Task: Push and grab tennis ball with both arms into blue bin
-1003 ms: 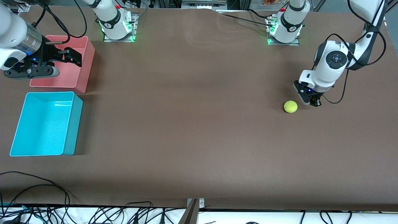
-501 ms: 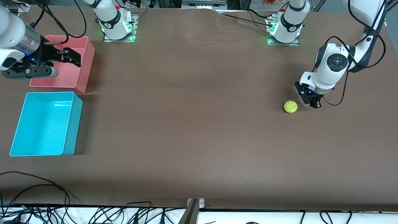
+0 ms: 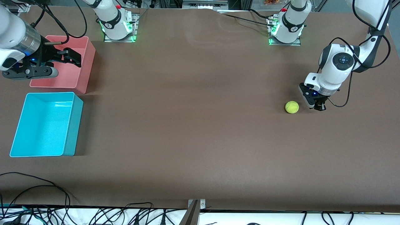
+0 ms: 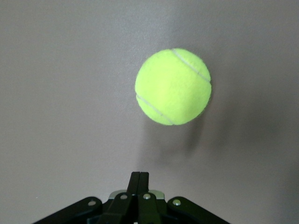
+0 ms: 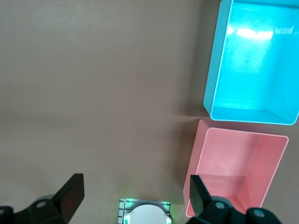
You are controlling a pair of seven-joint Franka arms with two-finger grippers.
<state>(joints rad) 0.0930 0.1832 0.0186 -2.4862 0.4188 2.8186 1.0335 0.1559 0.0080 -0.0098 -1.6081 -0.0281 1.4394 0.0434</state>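
table [image 3: 200, 140]: brown, holds all items
blue bin [image 3: 43, 125]: at my right arm's end, nearer the front cam than the pink bin, nothing in it
pink bin [image 3: 67, 67]: just beside blue bin, apart from it
my right gripper [image 3: 67, 57]: up over pink bin, fingers spread wide, holding nothing, arm waiting
my left gripper [image 3: 318, 106]: low at the table near my left arm's end, fingers clenched together on nothing, just beside ball w/ a small gap
tennis ball [image 3: 292, 107]: on bare table, well apart from both bins; wrist cam shows it close ahead of my closed fingertips [image 4: 138, 179]
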